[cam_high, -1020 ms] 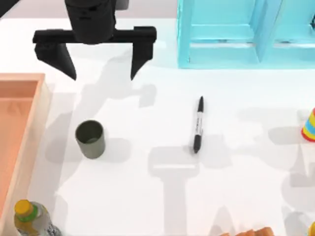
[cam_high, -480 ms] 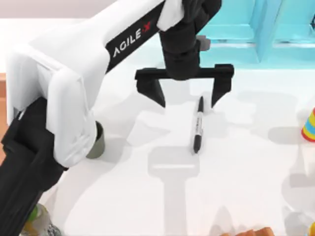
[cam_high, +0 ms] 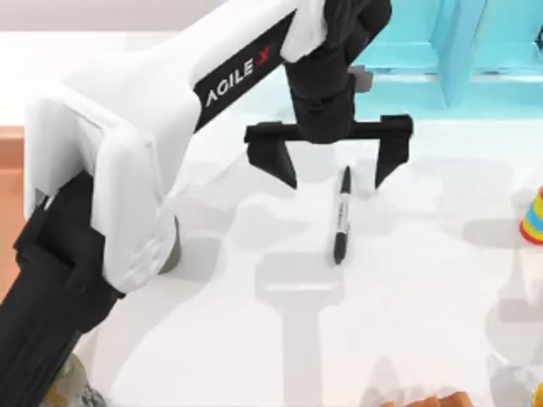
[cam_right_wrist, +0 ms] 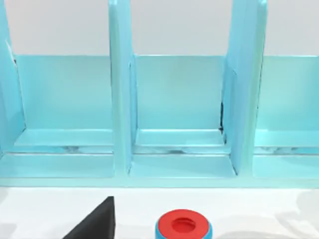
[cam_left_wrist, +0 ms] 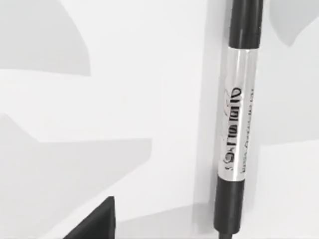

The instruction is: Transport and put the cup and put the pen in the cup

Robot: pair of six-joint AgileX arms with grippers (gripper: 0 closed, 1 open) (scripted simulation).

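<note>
The left gripper [cam_high: 337, 174] hangs with its fingers spread wide over the upper end of the pen [cam_high: 341, 214] — which lies flat on the table [cam_high: 407, 297].

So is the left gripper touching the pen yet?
Apart. In the top view the left gripper is open, one fingertip on either side of the pen, with white table visible between each fingertip and the barrel.

Bare table [cam_high: 407, 288] all round the pen [cam_high: 341, 214]; blue shelf unit [cam_high: 475, 59] close behind.
</note>
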